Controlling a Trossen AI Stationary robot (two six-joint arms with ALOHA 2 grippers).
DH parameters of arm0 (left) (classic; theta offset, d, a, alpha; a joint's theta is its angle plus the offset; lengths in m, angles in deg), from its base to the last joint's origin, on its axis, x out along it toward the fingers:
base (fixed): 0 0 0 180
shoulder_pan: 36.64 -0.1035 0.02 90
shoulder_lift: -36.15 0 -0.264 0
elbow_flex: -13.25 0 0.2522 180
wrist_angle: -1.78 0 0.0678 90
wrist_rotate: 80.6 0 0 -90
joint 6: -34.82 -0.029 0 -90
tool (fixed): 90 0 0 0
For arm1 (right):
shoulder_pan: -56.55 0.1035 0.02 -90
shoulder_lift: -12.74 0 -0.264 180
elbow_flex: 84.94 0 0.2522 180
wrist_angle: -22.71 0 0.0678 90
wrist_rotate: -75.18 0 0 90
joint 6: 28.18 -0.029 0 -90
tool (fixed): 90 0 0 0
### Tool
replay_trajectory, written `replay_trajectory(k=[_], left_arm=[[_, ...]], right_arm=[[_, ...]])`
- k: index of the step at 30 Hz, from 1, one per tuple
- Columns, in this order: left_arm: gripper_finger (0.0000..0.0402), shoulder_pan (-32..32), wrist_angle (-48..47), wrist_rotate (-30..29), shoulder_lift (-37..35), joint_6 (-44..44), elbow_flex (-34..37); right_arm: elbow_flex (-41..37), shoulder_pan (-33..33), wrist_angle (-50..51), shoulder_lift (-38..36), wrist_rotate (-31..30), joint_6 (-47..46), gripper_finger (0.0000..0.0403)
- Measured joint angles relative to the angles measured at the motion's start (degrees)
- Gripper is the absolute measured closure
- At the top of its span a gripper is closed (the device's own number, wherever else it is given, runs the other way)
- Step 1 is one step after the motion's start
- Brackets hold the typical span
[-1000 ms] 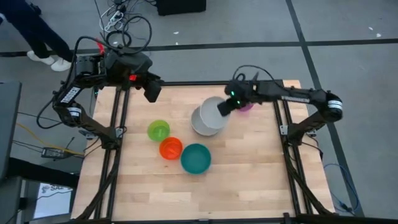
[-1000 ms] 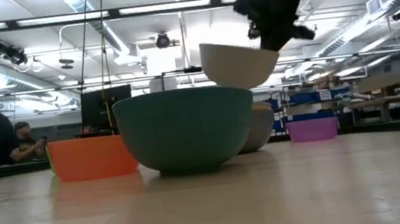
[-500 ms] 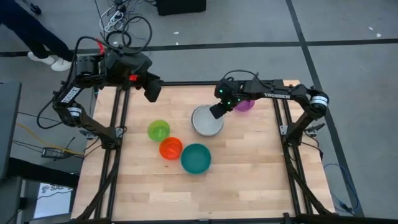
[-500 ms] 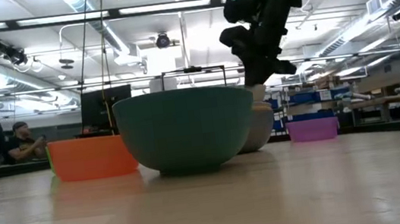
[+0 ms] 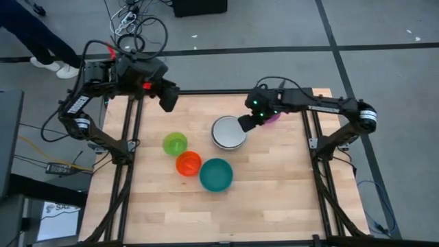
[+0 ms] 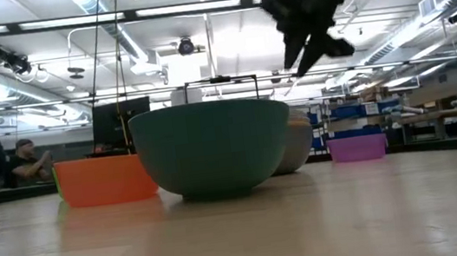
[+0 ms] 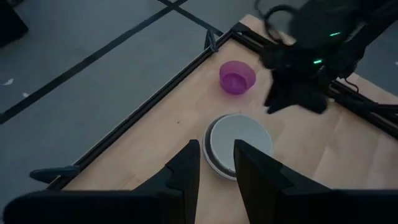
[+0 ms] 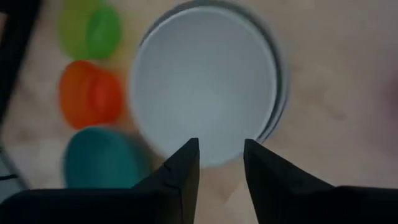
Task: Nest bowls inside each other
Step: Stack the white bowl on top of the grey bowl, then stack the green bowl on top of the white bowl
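Observation:
A white bowl (image 5: 228, 130) sits nested inside a grey bowl (image 8: 280, 93) at the middle of the table. My right gripper (image 8: 221, 155) hangs open above the pair's right rim, slanting down, and touches nothing. A small purple bowl (image 7: 237, 77) stands behind it at the far right. Lime green (image 5: 175, 143), red-orange (image 5: 188, 163) and teal (image 5: 216, 174) bowls rest upright on the wood, left of and nearer than the pair. My left gripper (image 5: 167, 103) waits open, high over the far left corner.
A black metal frame (image 5: 130, 137) runs along the table's left, right and far edges. Bare wood lies along the near half of the table (image 5: 274, 206). A person's legs (image 5: 48, 41) show on the floor beyond the far left corner.
My right gripper carried the white bowl, tilted, down into the grey bowl, let go of it, then rose and drew back toward the table's right edge. The white bowl now sits level inside the grey one.

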Motion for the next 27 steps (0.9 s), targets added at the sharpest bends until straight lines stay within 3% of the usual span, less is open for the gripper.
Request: replay_trajectory(k=[7,14,20,27], left_arm=[[0.0294,-0.1,-0.3,-0.9,0.0,-3.7,0.0],[0.0294,-0.1,-1.1,-0.9,0.0,-9.5,0.0],[0.0294,-0.1,-1.0,-0.9,0.0,-12.8,0.0],[0.0294,-0.1,-1.1,0.6,0.0,-12.9,0.0]], right_arm=[[0.0,12.5,-0.4,-4.1,0.8,-15.7,0.0288],[0.0,25.4,-9.2,4.3,-3.1,-33.5,0.0284],[0.0,28.4,-13.1,12.9,-1.3,-39.0,0.0270],[0.0,28.4,-14.6,17.7,0.5,-40.2,0.0261]])
